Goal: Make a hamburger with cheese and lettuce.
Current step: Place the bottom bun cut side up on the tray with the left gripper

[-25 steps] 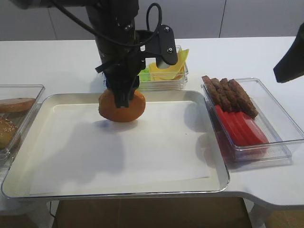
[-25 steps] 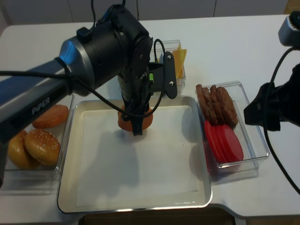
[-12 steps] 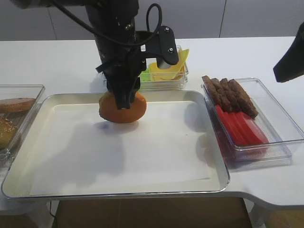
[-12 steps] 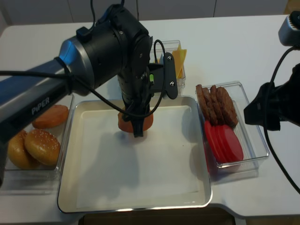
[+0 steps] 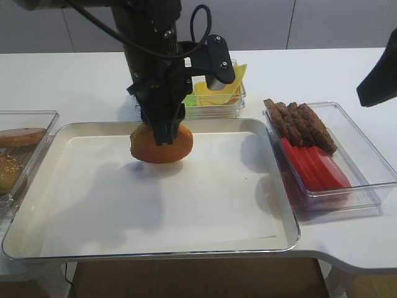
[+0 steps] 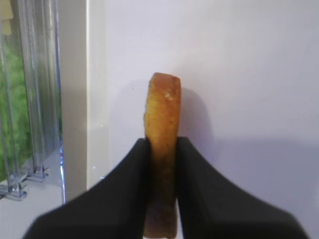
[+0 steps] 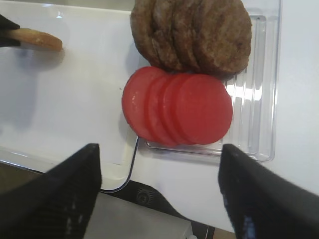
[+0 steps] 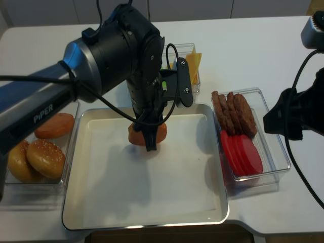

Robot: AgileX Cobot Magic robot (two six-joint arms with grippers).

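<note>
Left gripper [image 5: 162,131] jaws pinch the bun [image 5: 161,145] edge-on above the tray [image 5: 186,248], upper centre; right gripper [image 7: 159,194] jaws spread, empty.

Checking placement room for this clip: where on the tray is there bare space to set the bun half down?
The tray is bare across its centre and near half, from its left rim to its right rim beside the tomato slices. Its far edge is crowded: the left pincer holds the bun half there, near the cheese box.

golden-brown bun half [image 5: 161,146] hangs pinched edgewise above the tray; yellow cheese [image 5: 224,90] and green lettuce [image 5: 191,98] sit in the box behind.
</note>
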